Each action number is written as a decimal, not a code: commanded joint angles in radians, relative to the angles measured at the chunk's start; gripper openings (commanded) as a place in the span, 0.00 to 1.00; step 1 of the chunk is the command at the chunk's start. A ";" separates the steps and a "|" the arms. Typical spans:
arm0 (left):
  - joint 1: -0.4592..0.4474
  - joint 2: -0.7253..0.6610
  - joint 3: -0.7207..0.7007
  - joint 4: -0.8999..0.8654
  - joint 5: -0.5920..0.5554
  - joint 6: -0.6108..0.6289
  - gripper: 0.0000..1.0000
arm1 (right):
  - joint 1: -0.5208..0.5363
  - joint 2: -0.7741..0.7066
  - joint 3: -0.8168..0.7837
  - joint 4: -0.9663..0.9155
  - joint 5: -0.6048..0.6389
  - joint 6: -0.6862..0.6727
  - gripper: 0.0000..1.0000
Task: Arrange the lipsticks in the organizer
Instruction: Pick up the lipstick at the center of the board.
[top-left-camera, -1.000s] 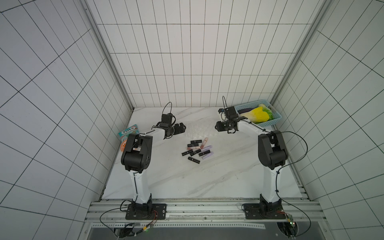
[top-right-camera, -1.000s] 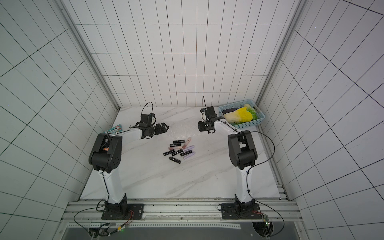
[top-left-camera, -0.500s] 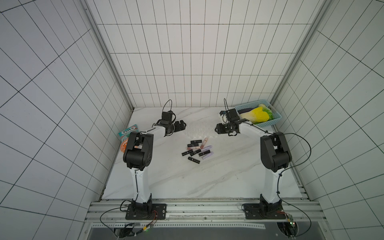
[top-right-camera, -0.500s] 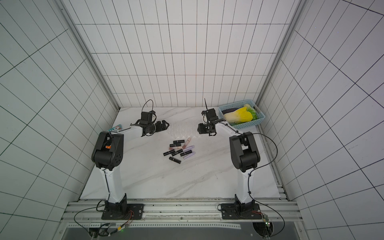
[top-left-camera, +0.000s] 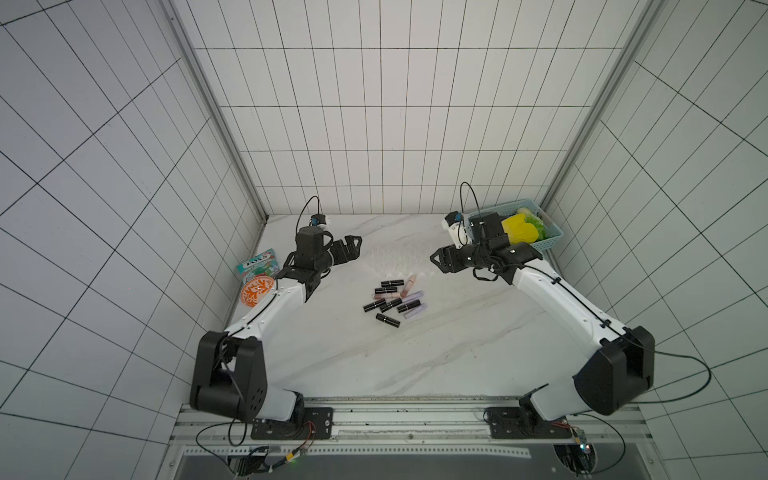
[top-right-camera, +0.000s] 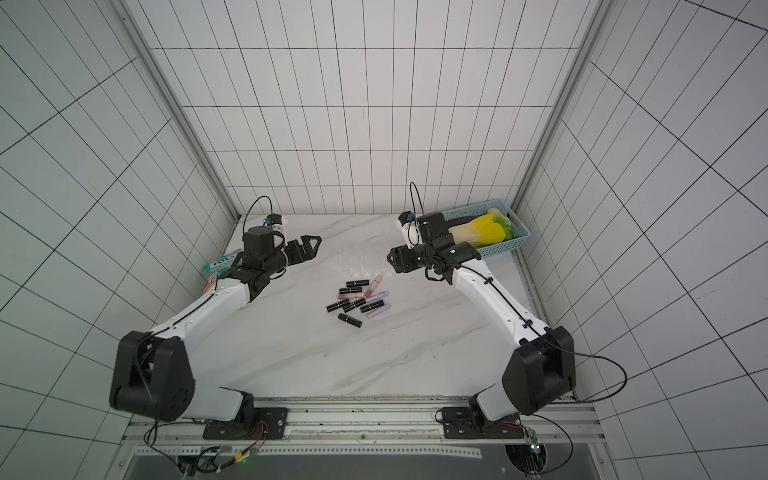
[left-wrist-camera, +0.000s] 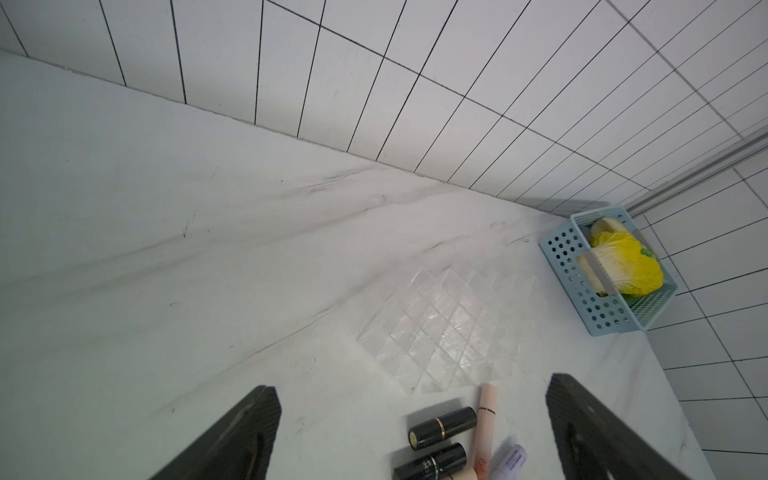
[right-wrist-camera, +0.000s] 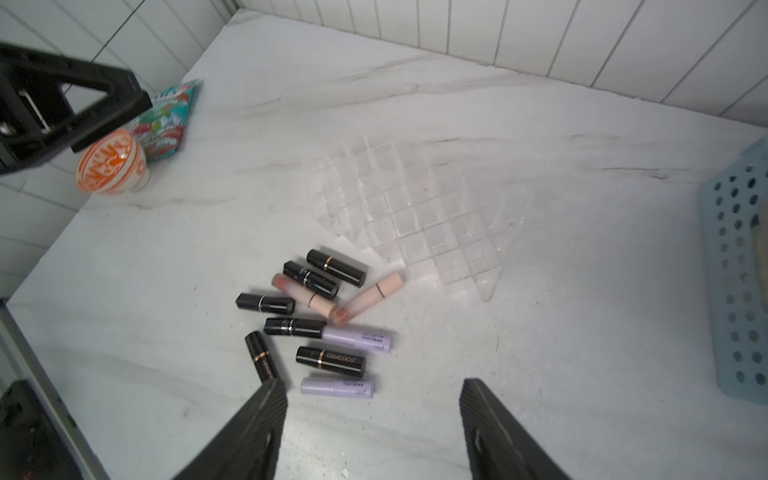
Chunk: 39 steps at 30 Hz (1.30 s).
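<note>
Clear stepped organizer (right-wrist-camera: 415, 216), faint against the marble tabletop (right-wrist-camera: 561, 340), beside loose lipsticks (right-wrist-camera: 320, 320). Left gripper (left-wrist-camera: 411, 384) spread wide, empty; right gripper (right-wrist-camera: 374, 382) moderately parted, empty.

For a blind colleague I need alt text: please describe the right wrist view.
Ten lipsticks lie loose on a white marble table beside an empty clear organizer, seen between the dark fingers of the open right gripper. An orange bowl, a packet and the left gripper are beyond; a blue basket edges in.
</note>
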 joint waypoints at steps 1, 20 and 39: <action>0.011 -0.077 -0.139 -0.020 -0.033 -0.053 0.99 | 0.111 0.029 -0.090 -0.092 0.001 -0.042 0.65; 0.126 -0.262 -0.327 0.046 0.107 -0.128 0.98 | 0.392 0.360 -0.013 0.002 0.098 0.006 0.63; 0.156 -0.291 -0.333 0.041 0.140 -0.124 0.96 | 0.408 0.533 0.090 0.008 0.151 -0.003 0.56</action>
